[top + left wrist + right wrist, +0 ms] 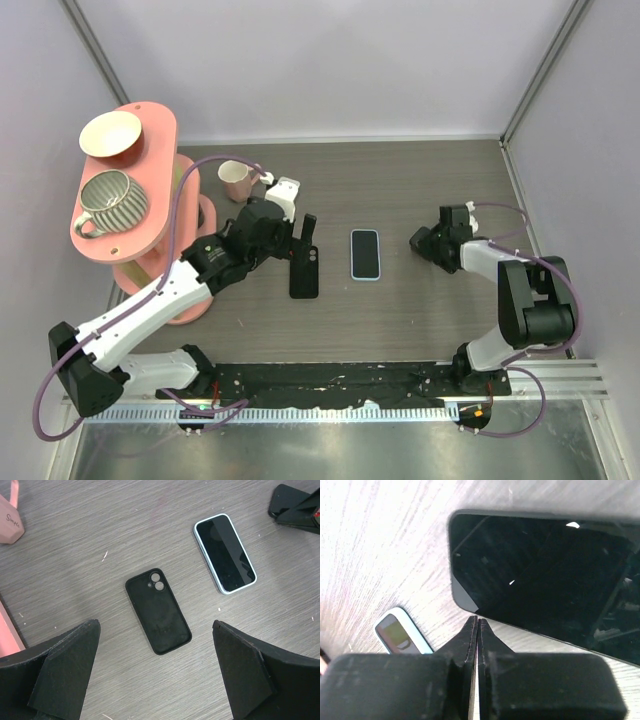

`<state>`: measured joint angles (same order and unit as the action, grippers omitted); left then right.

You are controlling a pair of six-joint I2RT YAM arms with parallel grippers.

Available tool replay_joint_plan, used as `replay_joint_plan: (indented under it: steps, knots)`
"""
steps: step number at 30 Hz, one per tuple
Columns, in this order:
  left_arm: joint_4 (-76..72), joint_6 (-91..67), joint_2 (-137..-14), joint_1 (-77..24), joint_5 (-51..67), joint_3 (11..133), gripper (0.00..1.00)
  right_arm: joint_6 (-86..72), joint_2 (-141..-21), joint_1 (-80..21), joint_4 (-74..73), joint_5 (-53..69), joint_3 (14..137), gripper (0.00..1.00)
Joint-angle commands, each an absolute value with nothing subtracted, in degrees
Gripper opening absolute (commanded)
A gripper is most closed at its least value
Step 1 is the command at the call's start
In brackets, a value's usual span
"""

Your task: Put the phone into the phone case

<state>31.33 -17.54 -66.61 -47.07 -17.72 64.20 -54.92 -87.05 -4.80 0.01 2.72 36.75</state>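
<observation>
Closest to you, the left claw (155,627) hangs above the counter (75,570). Its two fingers (65,670) are spread wide and there is nothing between them.

The left wrist view shows you what the arm partly covers in the top view. The phone case (158,611) lies flat just under this claw, and the claw does not touch it. The case is matte black with rounded corners, and two round holes sit at its far end.

To its right, near but apart, the phone (225,553) lies flat with the screen up. You see black glass inside a thin light-blue rim. The phone is outside the case.

Further right, the right claw (477,622) is low over the counter with its fingers pressed together, and it holds nothing. The right wrist view shows a glossy black slab (545,575) with a rounded corner just in front of this claw; you cannot tell what it is.

Far on the left, a pink cup (235,180) stands near a pink stand (150,130). The stand carries a bowl (110,133) and a striped mug (112,197).
</observation>
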Motion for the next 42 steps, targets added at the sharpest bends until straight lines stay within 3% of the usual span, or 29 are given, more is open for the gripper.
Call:
replay_joint_plan:
  steps: [1,5,6,12,13,14,16,20,24,42]
  knots:
    - [27.8,-17.0,-64.3,-46.8,-16.6,63.7,1.0,-40.7,-87.8,-4.5,-6.0,0.9,45.0,0.08]
    - [26.4,-16.9,-63.1,-46.8,-16.4,62.9,1.0,-17.0,-88.8,-4.4,-20.0,9.1,55.3,0.37]
    - [26.2,-16.8,-62.8,-46.8,-16.3,62.8,1.0,-10.4,-89.0,-4.4,-25.1,8.8,58.5,0.4]
    - [23.6,-17.2,-61.2,-46.9,-12.7,61.1,1.0,2.3,-92.0,-4.3,-34.2,0.6,67.6,0.71]
    - [23.3,-17.5,-61.1,-46.9,-12.5,60.9,1.0,7.2,-93.1,-4.3,-35.8,0.3,68.9,0.81]
    - [23.2,-17.5,-61.1,-46.9,-12.1,60.8,1.0,9.7,-94.3,-4.4,-37.0,0.3,69.9,0.99]
    - [23.6,-17.8,-61.3,-46.9,-11.6,61.3,1.0,14.9,-93.9,-4.4,-37.7,-1.1,69.9,1.0]
    - [22.7,-17.7,-60.6,-47.3,-10.7,60.7,1.0,28.5,-89.8,-3.9,-36.6,9.3,65.3,1.0]
    - [21.3,-18.2,-60.8,-47.5,-9.2,59.6,1.0,37.0,-91.0,-3.2,-37.1,8.9,64.2,0.99]
    - [20.6,-17.4,-60.0,-47.5,-4.8,59.5,1.0,46.8,-107.5,-0.7,-42.8,9.8,73.7,0.98]
